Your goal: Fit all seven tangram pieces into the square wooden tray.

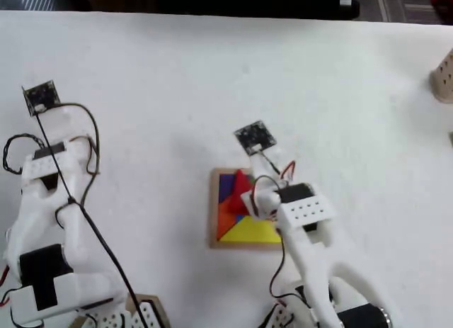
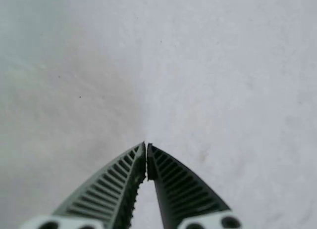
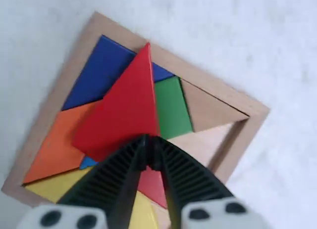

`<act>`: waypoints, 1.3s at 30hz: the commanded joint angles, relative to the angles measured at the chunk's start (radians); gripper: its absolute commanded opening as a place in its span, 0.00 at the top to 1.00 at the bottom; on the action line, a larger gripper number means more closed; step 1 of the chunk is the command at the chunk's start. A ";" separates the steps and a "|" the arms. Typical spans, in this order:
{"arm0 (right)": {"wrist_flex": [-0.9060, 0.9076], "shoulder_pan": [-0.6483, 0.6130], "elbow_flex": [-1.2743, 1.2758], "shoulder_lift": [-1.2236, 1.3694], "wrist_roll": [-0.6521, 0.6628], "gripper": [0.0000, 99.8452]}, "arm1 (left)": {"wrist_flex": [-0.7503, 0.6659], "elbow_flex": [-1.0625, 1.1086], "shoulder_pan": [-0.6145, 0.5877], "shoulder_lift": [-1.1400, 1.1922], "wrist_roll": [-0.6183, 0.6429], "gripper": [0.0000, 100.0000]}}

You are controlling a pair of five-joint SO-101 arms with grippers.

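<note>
- The right gripper (image 3: 148,140) is pinched narrow on the red triangle (image 3: 124,110), which it holds tilted over the square wooden tray (image 3: 246,132).
- Blue (image 3: 96,73), green (image 3: 171,108), orange (image 3: 52,147) and yellow (image 3: 47,189) pieces lie in the tray.
- The left gripper (image 2: 146,148) is closed on nothing over the white table (image 2: 208,66), well apart from the tray.

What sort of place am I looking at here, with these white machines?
Probably a robotics lab or a hobbyist's test bench: the left arm and right arm, both with bare wiring, stand on a plain white table, and the right one hangs over a wooden tray of coloured puzzle pieces.
</note>
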 commanded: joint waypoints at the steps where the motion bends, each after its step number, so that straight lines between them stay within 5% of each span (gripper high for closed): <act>1: 0.062 0.090 -0.009 0.013 0.028 0.98 | 0.009 -0.048 0.016 -0.002 -0.014 0.98; 14: 0.173 0.236 0.046 -0.220 0.074 0.98 | 0.009 -0.049 0.016 -0.002 -0.014 0.98; 20: 0.090 0.197 0.083 -0.329 0.021 0.98 | 0.009 -0.049 0.016 -0.002 -0.014 0.98; 27: -0.091 0.022 0.103 -0.222 -0.003 0.98 | 0.009 -0.048 0.016 -0.002 -0.014 0.98; 39: -0.062 0.073 0.046 -0.030 0.006 0.98 | 0.009 -0.048 0.016 -0.001 -0.014 0.98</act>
